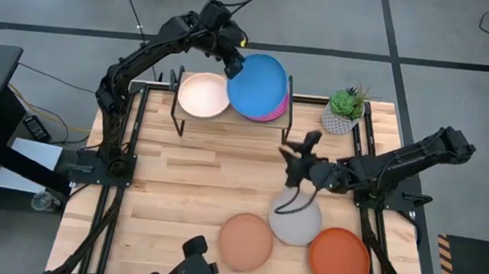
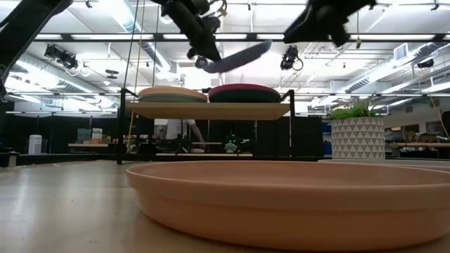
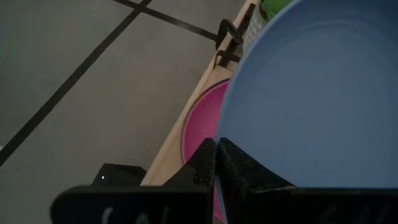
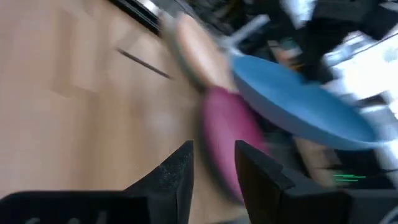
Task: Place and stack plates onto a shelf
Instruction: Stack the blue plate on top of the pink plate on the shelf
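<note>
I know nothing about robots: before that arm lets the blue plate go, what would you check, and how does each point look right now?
1. Left claw shut on the bright blue plate: ok.
2. Plate over the magenta plate on the shelf: ok.
3. Plate level: not ok, it hangs tilted above the stack.
4. Cream plate clear of the drop: ok.
5. Right claw away from the shelf, over the table, empty: ok.
6. Grip firmness: cannot tell.
</note>
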### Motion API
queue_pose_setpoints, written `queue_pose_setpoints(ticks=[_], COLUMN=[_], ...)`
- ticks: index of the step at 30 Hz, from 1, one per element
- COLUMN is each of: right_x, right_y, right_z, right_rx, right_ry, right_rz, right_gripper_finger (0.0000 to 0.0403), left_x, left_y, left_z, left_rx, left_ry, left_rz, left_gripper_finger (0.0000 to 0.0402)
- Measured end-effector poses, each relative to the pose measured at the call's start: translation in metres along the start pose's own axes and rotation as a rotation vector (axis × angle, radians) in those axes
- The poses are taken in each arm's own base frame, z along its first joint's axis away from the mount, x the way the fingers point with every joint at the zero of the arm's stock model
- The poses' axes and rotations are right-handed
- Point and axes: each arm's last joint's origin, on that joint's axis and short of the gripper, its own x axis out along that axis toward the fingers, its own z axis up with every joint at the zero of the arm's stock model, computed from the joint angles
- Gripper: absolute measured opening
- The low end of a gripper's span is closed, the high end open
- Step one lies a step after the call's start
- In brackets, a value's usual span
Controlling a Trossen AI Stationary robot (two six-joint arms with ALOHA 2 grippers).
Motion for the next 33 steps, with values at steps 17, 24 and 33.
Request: queue_pose_setpoints(ticks=[17, 24, 33], right_x=[0.057, 0.079, 0.093], right_y=[-0.007, -0.008, -0.007], right_z=[0.025, 0.015, 0.014], right_rx=[-0.841, -0.902, -0.913], right_ry=[0.072, 0.116, 0.036], right_rz=[-0.222, -0.215, -0.218], right_gripper_finger=[0.0223, 0.0222, 0.0198], left_x=[-0.01, -0.011, -0.01], left_y=[-0.01, -0.013, -0.02], left_z=[-0.013, -0.018, -0.018], left_rx=[-0.071, -0.085, -0.09], left_ry=[0.185, 0.243, 0.244], left_rz=[-0.057, -0.072, -0.098], left_gripper_finger=[0.0013, 0.0013, 0.0013])
